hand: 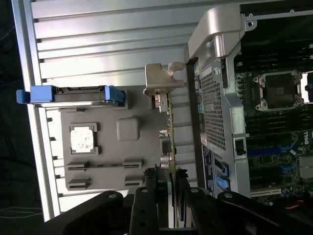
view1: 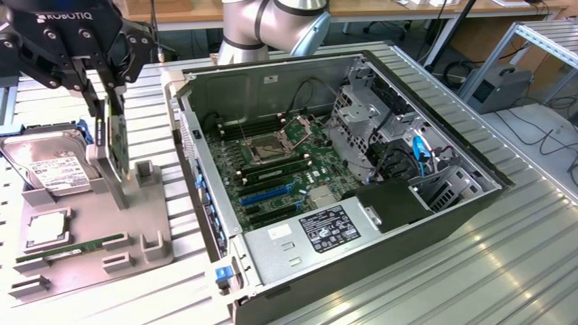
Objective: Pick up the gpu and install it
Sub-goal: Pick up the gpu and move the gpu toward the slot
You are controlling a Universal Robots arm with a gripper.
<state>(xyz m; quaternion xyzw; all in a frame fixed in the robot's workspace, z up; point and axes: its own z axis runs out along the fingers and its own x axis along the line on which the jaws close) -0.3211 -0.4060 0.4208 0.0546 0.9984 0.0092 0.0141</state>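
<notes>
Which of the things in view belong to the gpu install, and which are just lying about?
In the job: slim black gpu card with silver bracket, held on edge above the grey tray; gripper holding it; open metal computer case.
Lying about: silver hard drive with white label; narrow green memory stick; square silver processor chip.

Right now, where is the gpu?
On the exterior view's left, the gpu hangs on edge above the gray tray, between the hard drive and the open computer case, its top in the claw.

Slim dark gpu, silver end bracket, held upright on edge above grey holder
</notes>
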